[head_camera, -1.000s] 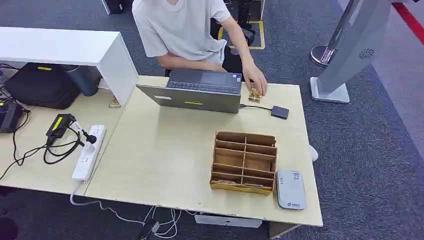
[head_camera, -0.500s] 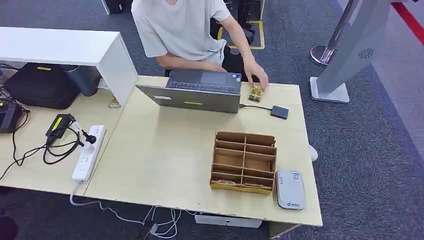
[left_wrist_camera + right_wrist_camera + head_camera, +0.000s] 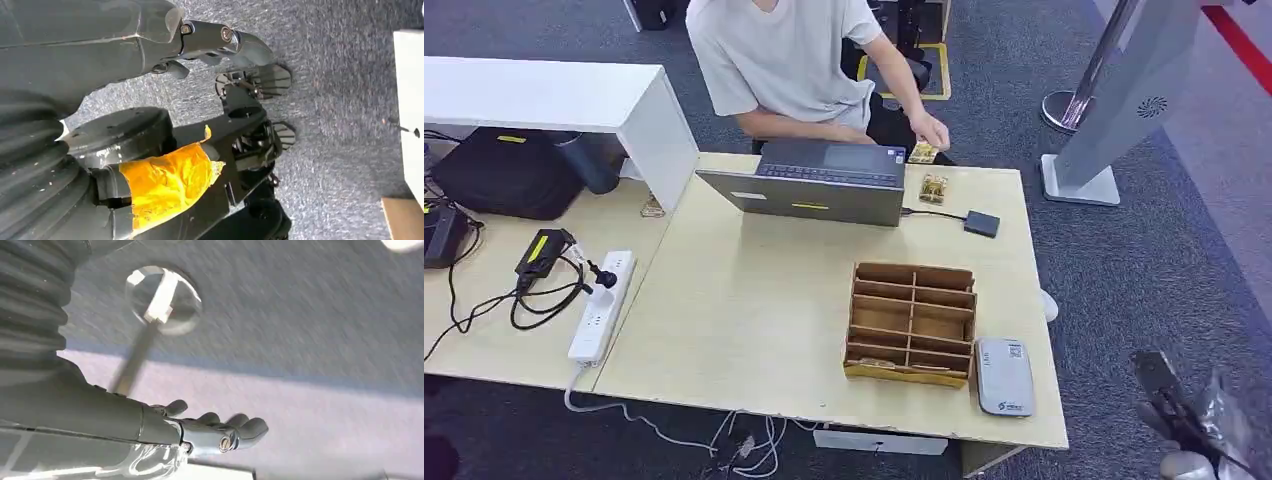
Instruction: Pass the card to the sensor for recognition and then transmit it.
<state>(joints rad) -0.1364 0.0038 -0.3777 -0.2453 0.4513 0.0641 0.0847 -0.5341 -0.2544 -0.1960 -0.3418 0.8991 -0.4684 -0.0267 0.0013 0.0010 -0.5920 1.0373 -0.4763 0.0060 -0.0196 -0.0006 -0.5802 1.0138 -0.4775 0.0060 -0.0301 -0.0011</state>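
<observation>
Desk (image 3: pixel 754 300): card (image 3: pixel 933 188) far from right hand (image 3: pixel 1194 425)

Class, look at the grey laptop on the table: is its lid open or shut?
Open. The grey laptop shows its keyboard, with the lid raised toward the camera.

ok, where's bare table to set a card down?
Widest bare patch: between the laptop, the power strip and the wooden organizer. Crowded: far edge by the gold card and dongle; reader fills the near corner.

One laptop (image 3: pixel 824 184), one wooden organizer (image 3: pixel 911 324), one power strip (image 3: pixel 601 306), two cards (image 3: pixel 933 188).
</observation>
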